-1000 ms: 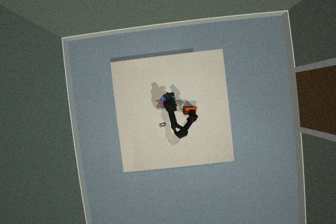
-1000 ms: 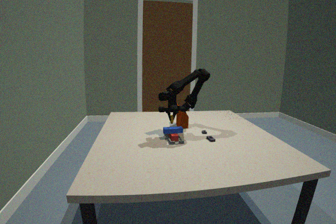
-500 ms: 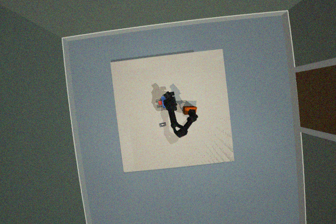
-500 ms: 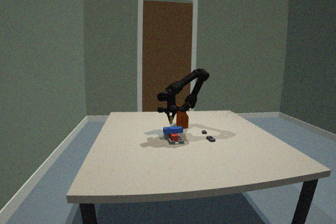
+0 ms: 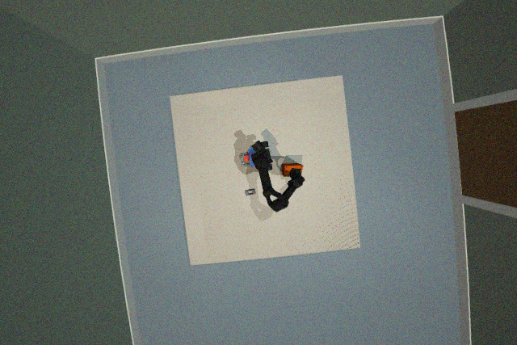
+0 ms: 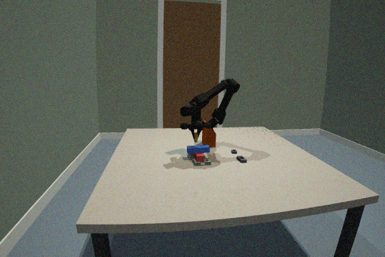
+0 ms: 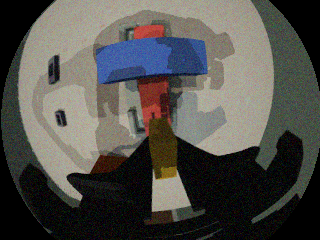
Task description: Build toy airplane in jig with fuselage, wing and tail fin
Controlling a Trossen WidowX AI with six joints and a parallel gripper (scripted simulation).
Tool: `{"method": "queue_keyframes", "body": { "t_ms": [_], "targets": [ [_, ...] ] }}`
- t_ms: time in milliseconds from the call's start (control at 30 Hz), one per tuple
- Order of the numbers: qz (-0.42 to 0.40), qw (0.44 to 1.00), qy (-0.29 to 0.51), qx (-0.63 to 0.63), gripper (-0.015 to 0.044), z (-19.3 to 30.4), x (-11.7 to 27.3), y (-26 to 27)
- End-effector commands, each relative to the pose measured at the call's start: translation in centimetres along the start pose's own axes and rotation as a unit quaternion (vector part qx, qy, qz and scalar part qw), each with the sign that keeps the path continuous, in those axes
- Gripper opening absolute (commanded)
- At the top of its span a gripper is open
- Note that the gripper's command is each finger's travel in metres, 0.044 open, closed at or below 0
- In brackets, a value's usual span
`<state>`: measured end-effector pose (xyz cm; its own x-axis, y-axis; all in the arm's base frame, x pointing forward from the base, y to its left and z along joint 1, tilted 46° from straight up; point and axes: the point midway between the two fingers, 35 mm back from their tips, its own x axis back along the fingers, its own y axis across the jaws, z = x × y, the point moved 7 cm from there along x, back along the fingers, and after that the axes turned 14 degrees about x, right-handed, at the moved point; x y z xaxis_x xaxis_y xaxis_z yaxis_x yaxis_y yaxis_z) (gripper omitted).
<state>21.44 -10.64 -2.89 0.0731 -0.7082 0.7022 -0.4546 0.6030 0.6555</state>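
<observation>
The red fuselage (image 5: 246,158) (image 6: 199,157) (image 7: 153,95) lies in the grey jig cradle (image 6: 207,163) (image 7: 134,122). The blue wing (image 5: 250,154) (image 6: 198,149) (image 7: 150,59) lies crosswise on top of the fuselage; its tab and the wing socket are hidden. My gripper (image 6: 195,139) (image 7: 159,138) is shut on the yellow tail fin (image 6: 195,136) (image 7: 162,135), which points down between the fingertips. In the exterior view the fin hangs above the fuselage, behind the wing. In the wrist view it covers the tail end of the fuselage, so the tail socket cannot be made out clearly.
Two small dark holders stand to one side of the jig, a larger one (image 5: 250,191) (image 6: 241,159) (image 7: 54,69) and a smaller one (image 6: 233,151) (image 7: 61,118). The orange block (image 5: 287,170) (image 6: 209,138) at the arm's base stands behind the jig in the exterior view.
</observation>
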Motion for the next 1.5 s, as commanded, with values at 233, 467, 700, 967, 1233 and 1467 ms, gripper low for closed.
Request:
{"method": "queue_keyframes", "body": {
  "t_ms": [233,467,700,967,1233,1467],
  "targets": [
    [0.001,1.0,0.001,0.003,0.0066,0.1,-0.1,-0.2],
    [0.001,1.0,0.001,0.003,0.0066,0.0,-1.3,-0.2],
    [0.001,1.0,0.001,0.003,0.0066,0.0,-2.4,-0.2],
    [0.001,1.0,0.001,0.003,0.0066,0.1,-3.7,-0.2],
    [0.001,1.0,0.001,0.003,0.0066,0.1,-4.0,-0.2],
    [0.003,1.0,0.001,0.008,0.0065,0.0,-3.9,-0.2]
  ]
}}
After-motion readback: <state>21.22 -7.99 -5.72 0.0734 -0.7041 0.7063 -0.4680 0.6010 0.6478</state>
